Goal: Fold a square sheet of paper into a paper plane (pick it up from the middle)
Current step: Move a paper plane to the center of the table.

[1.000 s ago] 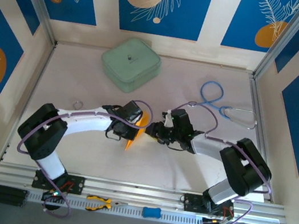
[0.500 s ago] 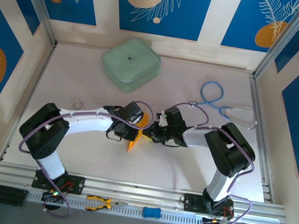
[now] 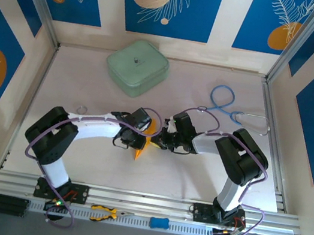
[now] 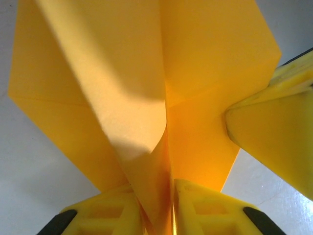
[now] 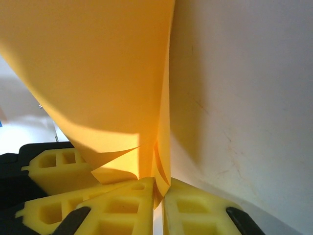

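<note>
Overhead camera looks down from 6 o'clock; 2 wrist cameras sit close against the orange paper (image 4: 195, 73), shared by all 3.

Mint-green rounded square case (image 3: 137, 68), far left of centre on pale table (image 3: 76, 164), small fitting at lid centre. Blue-tubed stethoscope (image 3: 227, 107), far right, tubing looped, metal earpieces towards right edge. Yellow-handled pliers (image 3: 105, 211) and small blue object (image 3: 158, 222), near each other on ribbed strip below aluminium rail (image 3: 142, 199). Blue wall panels (image 3: 171, 4) with pale leaf and orange disc motifs.
</note>
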Controlling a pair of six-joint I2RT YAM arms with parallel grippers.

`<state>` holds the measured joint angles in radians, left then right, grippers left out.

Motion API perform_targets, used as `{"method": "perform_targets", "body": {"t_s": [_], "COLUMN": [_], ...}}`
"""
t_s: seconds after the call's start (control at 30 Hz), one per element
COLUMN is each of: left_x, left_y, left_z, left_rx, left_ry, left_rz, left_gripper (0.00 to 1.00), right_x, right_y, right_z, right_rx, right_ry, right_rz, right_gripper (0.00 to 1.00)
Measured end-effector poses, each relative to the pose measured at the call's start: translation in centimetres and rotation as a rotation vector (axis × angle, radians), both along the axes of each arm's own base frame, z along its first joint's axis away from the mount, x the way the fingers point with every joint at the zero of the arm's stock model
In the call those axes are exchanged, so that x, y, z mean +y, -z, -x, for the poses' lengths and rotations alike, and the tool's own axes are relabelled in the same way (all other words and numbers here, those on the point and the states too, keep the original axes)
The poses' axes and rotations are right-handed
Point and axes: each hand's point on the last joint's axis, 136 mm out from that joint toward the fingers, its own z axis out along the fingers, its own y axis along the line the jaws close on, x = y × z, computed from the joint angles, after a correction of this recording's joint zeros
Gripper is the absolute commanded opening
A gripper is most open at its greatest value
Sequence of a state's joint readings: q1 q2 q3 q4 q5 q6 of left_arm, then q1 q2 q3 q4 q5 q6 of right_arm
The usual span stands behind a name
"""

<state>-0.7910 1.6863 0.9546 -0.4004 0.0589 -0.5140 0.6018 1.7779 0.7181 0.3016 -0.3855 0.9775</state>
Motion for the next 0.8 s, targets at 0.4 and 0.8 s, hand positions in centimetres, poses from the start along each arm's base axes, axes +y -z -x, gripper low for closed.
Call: {"method": "perform_targets", "body": {"t_s": [0.4,0.8], "left_x": [-0.44,-0.44], "left_y": [0.32,0.56], "left_z": [0.05,0.08], "left_rx": [0.010,0.014], "left_ry": [0.007,0.007], "left_rz": [0.015,0.009], "left_gripper": [0.21,0.13], "right_x": [-0.02,-0.15], "right_y": [0.04,0.10], "right_z": [0.05,0.04], "right_rx": [0.003,0.003], "right_ry": [-0.001,0.002], "right_rz": [0.001,0.003], "right_gripper": [0.11,0.20]}}
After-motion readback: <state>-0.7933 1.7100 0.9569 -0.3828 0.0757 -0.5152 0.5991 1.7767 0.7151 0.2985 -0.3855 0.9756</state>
